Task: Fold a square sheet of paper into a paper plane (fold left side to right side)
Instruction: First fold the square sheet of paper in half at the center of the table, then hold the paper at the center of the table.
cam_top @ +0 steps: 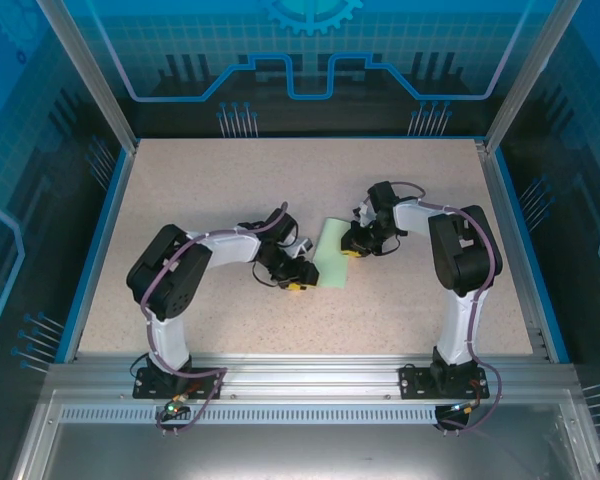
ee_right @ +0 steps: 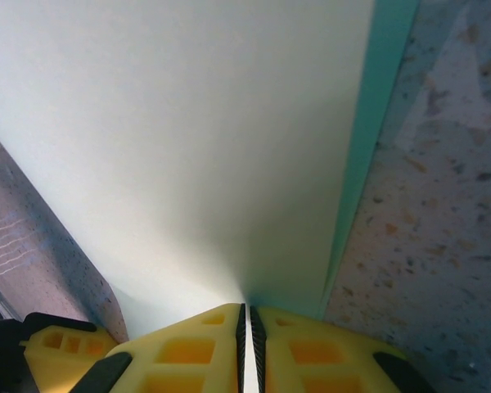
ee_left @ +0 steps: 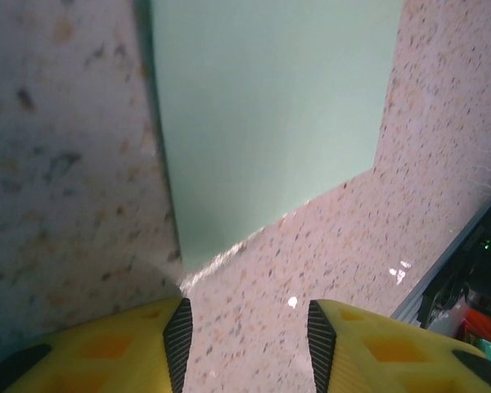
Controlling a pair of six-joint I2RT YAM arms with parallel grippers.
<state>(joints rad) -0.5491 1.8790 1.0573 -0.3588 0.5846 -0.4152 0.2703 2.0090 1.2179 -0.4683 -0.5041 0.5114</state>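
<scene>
Resting on an edge of the square sheet of paper (cam_top: pixel 332 256) at the middle of the counter (cam_top: pixel 230 190), the right pincer (ee_right: pixel 245 318) is nearly shut while the left pincer (ee_left: pixel 245 332) hovers spread just beside its corner.

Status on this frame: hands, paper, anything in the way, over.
Right hand nearly shut on the square sheet of paper. Left hand open, just short of its corner. Nothing in the way.
</scene>
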